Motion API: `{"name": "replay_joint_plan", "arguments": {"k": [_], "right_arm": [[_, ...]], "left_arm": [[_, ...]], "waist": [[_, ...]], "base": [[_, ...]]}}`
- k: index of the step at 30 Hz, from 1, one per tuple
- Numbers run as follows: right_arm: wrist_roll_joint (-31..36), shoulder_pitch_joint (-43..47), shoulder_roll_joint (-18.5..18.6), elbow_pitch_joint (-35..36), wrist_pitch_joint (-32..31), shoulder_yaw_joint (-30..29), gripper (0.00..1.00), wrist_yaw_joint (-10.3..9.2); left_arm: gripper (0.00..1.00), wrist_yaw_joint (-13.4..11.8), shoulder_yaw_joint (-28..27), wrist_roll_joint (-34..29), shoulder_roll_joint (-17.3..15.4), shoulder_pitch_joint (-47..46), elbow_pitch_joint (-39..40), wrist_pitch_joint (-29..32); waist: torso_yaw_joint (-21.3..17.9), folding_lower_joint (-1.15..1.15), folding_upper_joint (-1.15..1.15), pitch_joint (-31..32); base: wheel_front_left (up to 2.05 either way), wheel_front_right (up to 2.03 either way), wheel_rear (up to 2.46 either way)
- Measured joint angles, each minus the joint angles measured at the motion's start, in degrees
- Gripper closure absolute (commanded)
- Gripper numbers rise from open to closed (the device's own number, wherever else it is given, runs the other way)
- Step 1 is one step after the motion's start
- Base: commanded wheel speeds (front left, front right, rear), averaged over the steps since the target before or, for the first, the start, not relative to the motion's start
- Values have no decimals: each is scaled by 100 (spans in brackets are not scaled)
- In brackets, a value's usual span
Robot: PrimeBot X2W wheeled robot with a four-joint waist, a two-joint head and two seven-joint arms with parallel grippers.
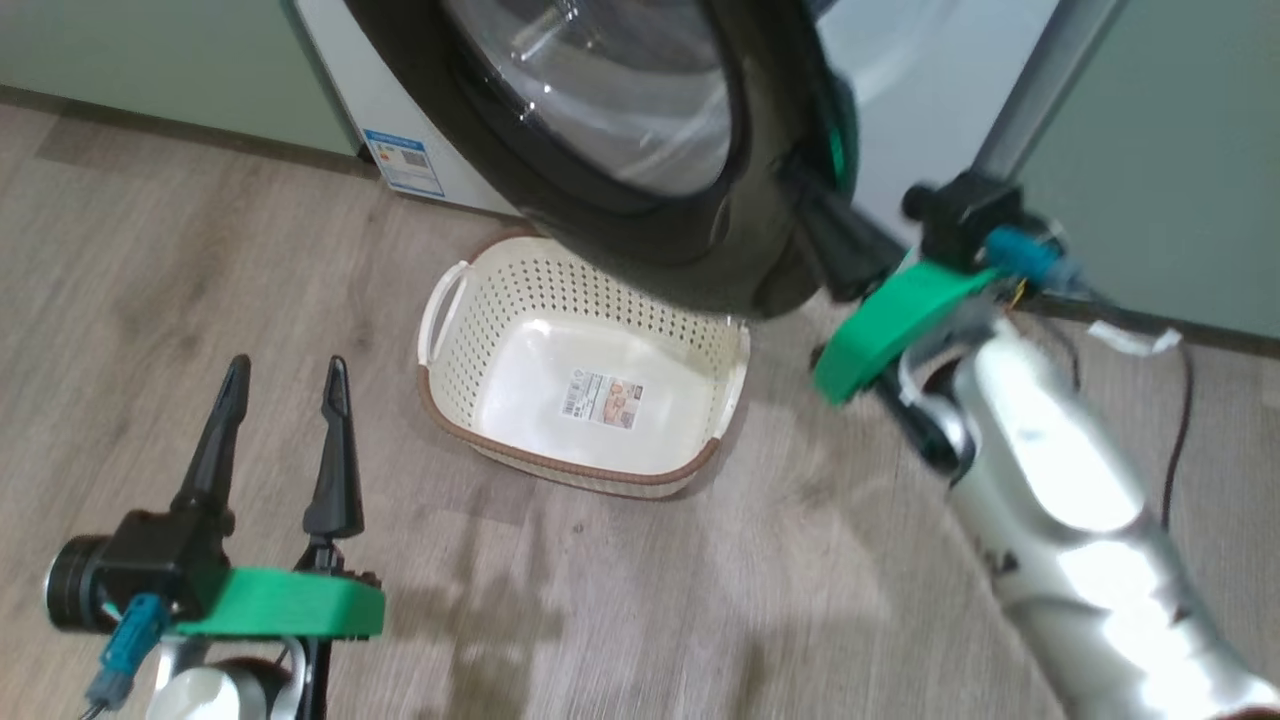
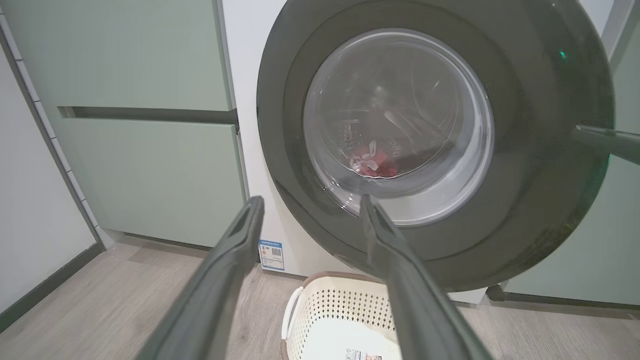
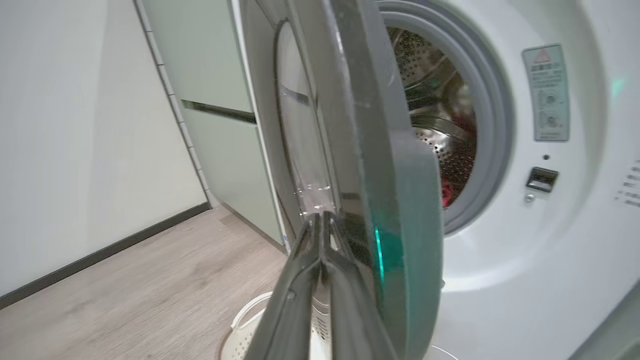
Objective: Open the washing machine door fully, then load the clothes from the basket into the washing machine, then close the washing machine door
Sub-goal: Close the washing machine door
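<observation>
The washing machine door (image 1: 700, 255) is standing ajar above the empty basket (image 1: 560, 463), and I'm pressing its rim with the right end effector (image 3: 322, 220) pinched shut, aiming well left of the latch (image 3: 542, 178), left end effector (image 1: 287, 372) idling wide.

The robot shows a glossy silver forearm (image 1: 1070, 500), green wrist brackets (image 1: 280, 605), blue cable plugs (image 1: 130, 630) and tapered black fingers (image 1: 335, 450).

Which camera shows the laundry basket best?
Head view: nearly all of the basket shows, empty, label on its floor. Left wrist view catches part of it; right wrist view, a sliver of rim behind the fingers.
</observation>
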State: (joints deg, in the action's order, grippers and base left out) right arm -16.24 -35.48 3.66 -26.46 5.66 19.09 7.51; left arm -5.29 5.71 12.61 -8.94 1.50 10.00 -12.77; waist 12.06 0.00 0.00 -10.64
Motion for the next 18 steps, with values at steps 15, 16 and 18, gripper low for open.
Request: {"name": "replay_joint_plan", "arguments": {"k": [15,16,18], "right_arm": [[-101,-1747,18,-1940,625,-369,100,0],[-126,-1822,19,-2025,661,-365,100,0],[-213,-1926,20,-2148,725,-327,100,0]], "left_arm": [[0,66,188,1,27,-429,-181,-87],[0,68,192,1,30,-435,-191,-91],[0,99,197,1,30,-441,-211,-92]], "waist": [[-169,1,0,-424],[-174,0,0,-432],[-183,1,0,-437]], "base": [[0,0,0],[0,0,0],[0,0,0]]}}
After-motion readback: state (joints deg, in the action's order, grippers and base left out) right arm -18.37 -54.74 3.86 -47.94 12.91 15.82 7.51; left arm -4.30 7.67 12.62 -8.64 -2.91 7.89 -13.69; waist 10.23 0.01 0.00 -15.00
